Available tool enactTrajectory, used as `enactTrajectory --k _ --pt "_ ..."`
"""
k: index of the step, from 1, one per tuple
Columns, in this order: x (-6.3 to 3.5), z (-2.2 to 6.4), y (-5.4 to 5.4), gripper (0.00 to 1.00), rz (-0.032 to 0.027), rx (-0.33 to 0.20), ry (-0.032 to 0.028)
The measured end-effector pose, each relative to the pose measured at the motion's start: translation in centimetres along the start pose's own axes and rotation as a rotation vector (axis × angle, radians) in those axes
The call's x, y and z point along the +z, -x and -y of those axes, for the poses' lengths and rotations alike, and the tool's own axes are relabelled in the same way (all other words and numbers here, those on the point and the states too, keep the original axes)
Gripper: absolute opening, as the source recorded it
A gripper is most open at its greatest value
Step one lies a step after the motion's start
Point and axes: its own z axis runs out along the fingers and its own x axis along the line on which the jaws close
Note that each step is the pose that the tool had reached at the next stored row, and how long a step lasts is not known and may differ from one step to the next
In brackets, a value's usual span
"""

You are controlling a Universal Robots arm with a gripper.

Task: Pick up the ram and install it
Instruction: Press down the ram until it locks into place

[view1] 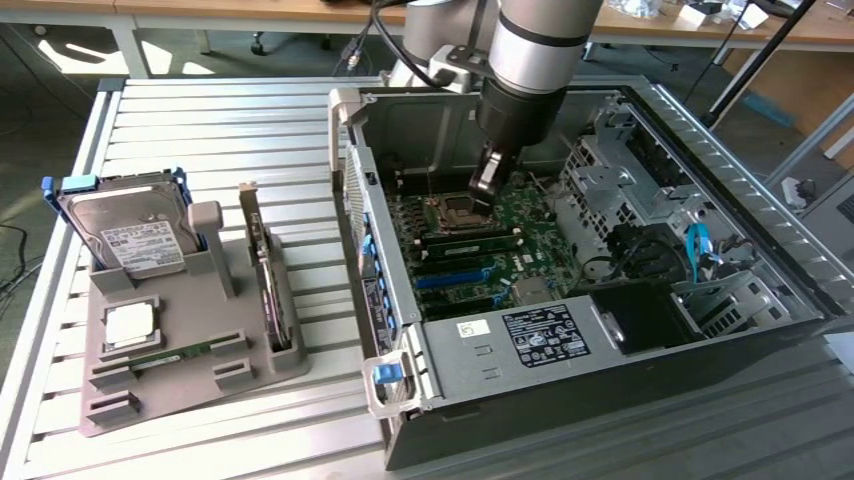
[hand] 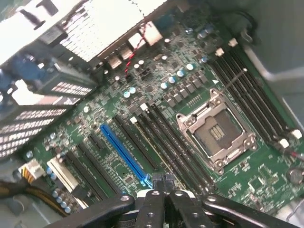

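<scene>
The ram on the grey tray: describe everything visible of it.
The ram, a long, narrow green circuit-board stick, lies low in a groove of the grey plastic holder tray, just beside the square silver processor chip. Only the tray touches it; the gripper is apart, inside the open computer case.

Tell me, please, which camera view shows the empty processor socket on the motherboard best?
The wrist view: the processor socket sits large and unobstructed there, with its metal frame and contact field plain. In the exterior view the socket is small, deep inside the computer case, and the pincer hangs right beside it, partly covering it.
</scene>
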Motion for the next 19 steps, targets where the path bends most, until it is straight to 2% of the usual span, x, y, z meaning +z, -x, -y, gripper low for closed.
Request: enactTrajectory --k 2,11,15,19 --pt "0.01 0.00 0.00 0.11 -0.0019 0.052 -0.0002" --pt "0.10 0.00 0.00 0.11 -0.0079 0.217 -0.0009" --pt "0.18 0.00 0.00 0.11 -0.0125 0.341 -0.0014" --pt "0.20 0.00 0.00 0.11 -0.0152 0.415 -0.0017"
